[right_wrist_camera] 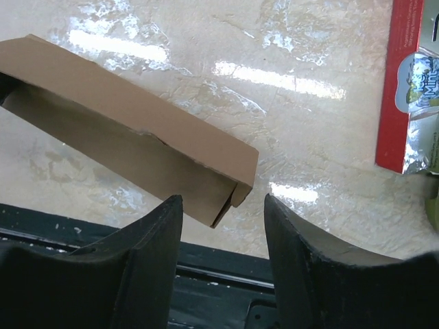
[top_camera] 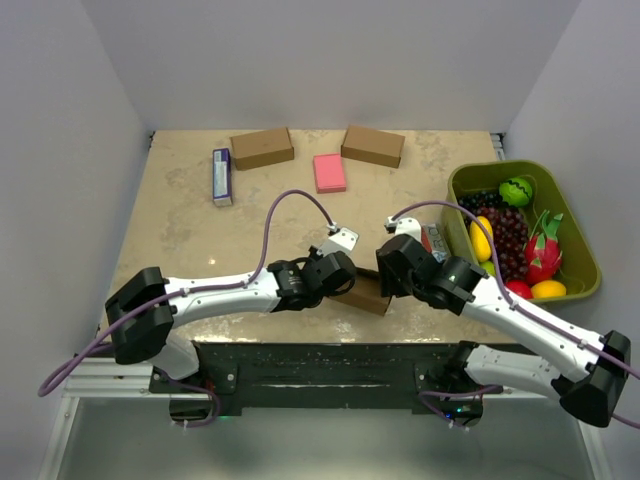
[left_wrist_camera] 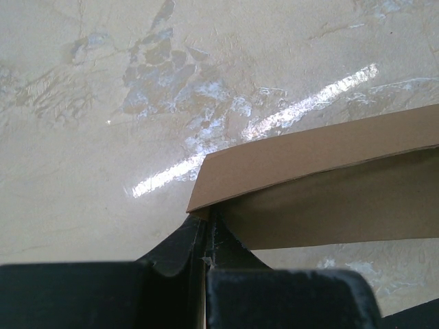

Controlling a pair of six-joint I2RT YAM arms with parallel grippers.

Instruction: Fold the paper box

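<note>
Surface: beige marbled tabletop, glossy w/ light streaks; pale walls round it.
Far side: closed brown cardboard far-left box, matching far-right box, pink rectangular pad between them, small blue-and-white carton to their left. All well apart from my work.
Right side: olive-green plastic bin of toy fruit; flat red packet lying near the R arm.
Task item: slim brown cardboard paper box, near edge of table, centre, between the two wrists. From the wrist cams it looks lifted off the top, not lying on it.
Left gripper: fingers pinched tight on one thin cardboard wall at the box's L end; sheet edge runs right down between the pads.
Right gripper: fingers apart, straddling the box's R end. I see a gap on each side, so no hold there.
Done so far, my read: sheet is already a long box, w/ walls up but one long side still open.
Left to do, my read: R end isn't flush. A small tab or flap stands slightly proud at the corner, w/ a dark slit beside it, so it prob needs pressing or tucking in. Can't see the L end's closure behind my own fingers, so can't say if that end is finished.
Progress: late stage, I'd say. Shaping mostly done, closure pending.
</note>
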